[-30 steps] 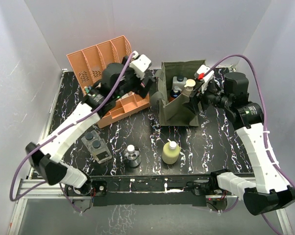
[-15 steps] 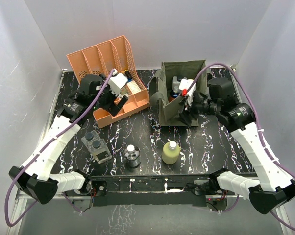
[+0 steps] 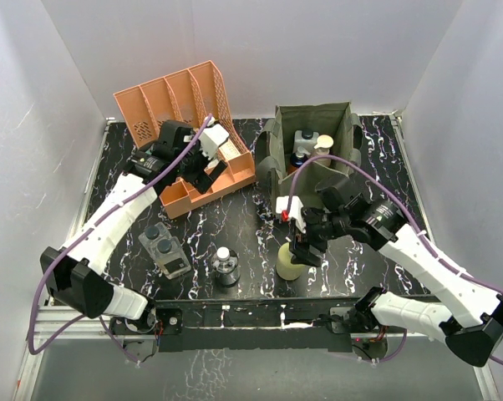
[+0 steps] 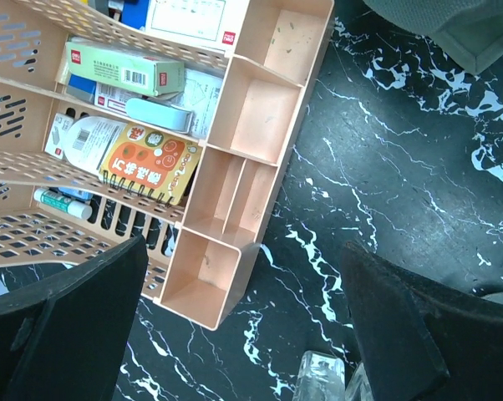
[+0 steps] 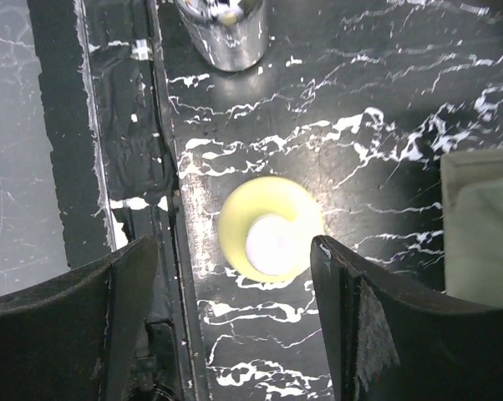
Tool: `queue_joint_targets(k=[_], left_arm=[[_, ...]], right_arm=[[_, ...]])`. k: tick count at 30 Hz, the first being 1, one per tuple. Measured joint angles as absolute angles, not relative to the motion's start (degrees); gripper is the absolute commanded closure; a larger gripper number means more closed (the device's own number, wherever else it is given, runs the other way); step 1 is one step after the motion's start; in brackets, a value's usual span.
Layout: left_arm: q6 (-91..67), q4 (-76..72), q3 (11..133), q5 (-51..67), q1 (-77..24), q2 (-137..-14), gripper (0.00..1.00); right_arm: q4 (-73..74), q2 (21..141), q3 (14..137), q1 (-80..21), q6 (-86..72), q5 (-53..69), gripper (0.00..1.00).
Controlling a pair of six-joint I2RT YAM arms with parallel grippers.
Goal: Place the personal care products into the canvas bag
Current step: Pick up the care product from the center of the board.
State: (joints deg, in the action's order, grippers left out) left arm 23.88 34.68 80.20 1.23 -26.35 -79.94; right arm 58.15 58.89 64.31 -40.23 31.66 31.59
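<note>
Right gripper hovers, jaws spread and empty, straight over the yellow white-capped bottle, which stands upright on the black marble table near the front edge, its cap pointing up between the fingers, while the open left gripper sits far off over the salmon rack.

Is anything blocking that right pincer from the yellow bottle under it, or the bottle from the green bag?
Nothing visible. The right pincer hangs open directly above the yellow bottle, with only air between. From the bottle to the canvas bag there is bare tabletop; the bag's top is open.
</note>
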Motion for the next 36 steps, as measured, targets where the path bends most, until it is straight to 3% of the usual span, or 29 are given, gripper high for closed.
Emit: queue_joint_targets(k=[6, 24, 33, 36], left_arm=[[23.99, 34.30, 81.54, 1.28, -26.35, -80.99, 0.04], [23.99, 32.16, 81.56, 1.37, -26.35, -80.93, 0.04], [23.94, 31.68, 81.56, 1.50, -26.35, -80.93, 0.04], [23.94, 31.51, 81.54, 1.50, -26.35, -80.93, 0.04]], right_arm=[[57.71, 58.59, 60.66, -40.56, 27.40, 26.39, 0.23], [54.92, 66.02, 60.10, -42.74, 26.59, 20.78, 0.45], [54.39, 66.43, 57.04, -43.90, 27.66, 18.46, 0.46], [54.39, 66.11, 57.04, -44.12, 28.16, 18.20, 0.40]])
